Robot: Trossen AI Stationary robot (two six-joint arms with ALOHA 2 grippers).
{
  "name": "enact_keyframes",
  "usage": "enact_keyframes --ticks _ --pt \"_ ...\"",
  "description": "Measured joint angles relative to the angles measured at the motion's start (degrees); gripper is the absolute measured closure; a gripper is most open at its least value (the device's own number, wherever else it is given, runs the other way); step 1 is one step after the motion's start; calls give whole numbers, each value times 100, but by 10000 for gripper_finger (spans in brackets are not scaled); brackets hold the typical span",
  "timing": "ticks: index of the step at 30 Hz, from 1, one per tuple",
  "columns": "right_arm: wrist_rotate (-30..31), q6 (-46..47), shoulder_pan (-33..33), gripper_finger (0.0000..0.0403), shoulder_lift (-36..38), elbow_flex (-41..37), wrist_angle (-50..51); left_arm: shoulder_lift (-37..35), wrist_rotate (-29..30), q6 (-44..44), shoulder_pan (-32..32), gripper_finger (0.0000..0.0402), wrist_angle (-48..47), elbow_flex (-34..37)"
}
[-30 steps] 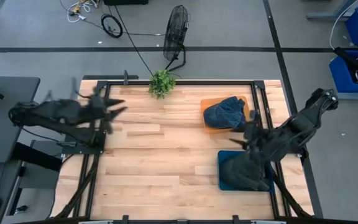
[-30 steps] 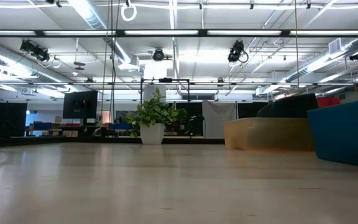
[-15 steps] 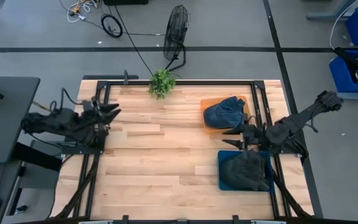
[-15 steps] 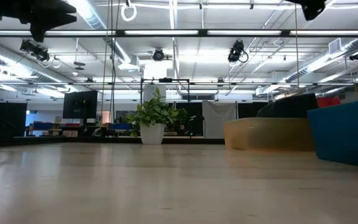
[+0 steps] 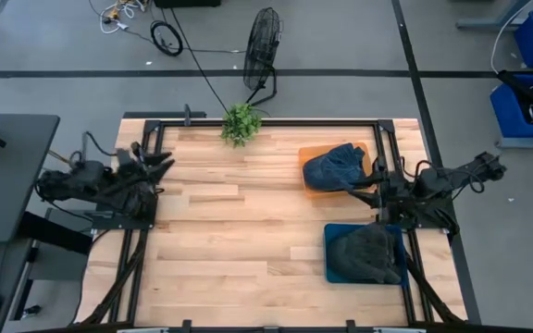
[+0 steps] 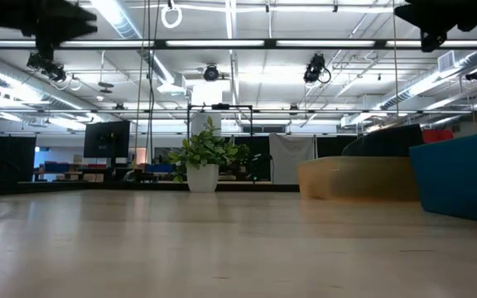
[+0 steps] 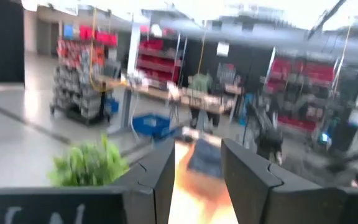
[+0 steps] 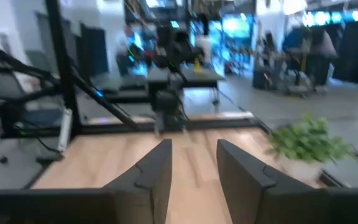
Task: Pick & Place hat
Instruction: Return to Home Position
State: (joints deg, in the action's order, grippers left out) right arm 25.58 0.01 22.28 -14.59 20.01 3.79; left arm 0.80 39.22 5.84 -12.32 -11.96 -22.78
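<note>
A blue denim hat (image 5: 334, 169) lies on an orange tray (image 5: 307, 154) at the table's far right. A dark hat (image 5: 366, 254) rests in a blue tray (image 5: 331, 231) at the near right. My right gripper (image 5: 364, 180) hovers by the right edge, between the two trays, touching neither hat. Its fingers stand apart in the right wrist view (image 8: 194, 180). My left gripper (image 5: 160, 165) waits at the table's left edge, open and empty, as its wrist view (image 7: 197, 180) shows. That view sees the denim hat (image 7: 204, 158) far off.
A small potted plant (image 5: 241, 122) stands at the middle of the far edge. The wooden table (image 5: 239, 231) between the arms is bare. A black frame rail (image 5: 387, 157) runs beside the trays on the right. A floor fan (image 5: 263, 46) stands beyond the table.
My right arm has moved from above the blue tray and drawn back toward the table's right edge, its gripper moving toward the far side; the dark hat stays in the blue tray. My left arm has pulled back toward the left edge.
</note>
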Motion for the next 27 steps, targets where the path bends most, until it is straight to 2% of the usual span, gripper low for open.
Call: enact_keyframes --ticks 4,10,16,20,23,27 --pt "-217 -370 0 273 561 -521 -516 15 5 530 -2 269 14 501" --pt "-257 -570 2 273 1154 -787 -188 19 39 872 41 269 624 1336" --pt "-271 -792 0 273 1458 -794 167 17 61 851 295 269 809 1349" --pt "-601 -942 -63 273 1460 -1007 -277 15 55 526 563 269 1115 1293" --pt "-911 -1183 -172 273 1460 -1386 -839 17 -315 535 787 269 1157 1313" --pt "-971 -1294 -394 273 1460 -1835 -1417 21 -924 937 1045 269 1164 1529"
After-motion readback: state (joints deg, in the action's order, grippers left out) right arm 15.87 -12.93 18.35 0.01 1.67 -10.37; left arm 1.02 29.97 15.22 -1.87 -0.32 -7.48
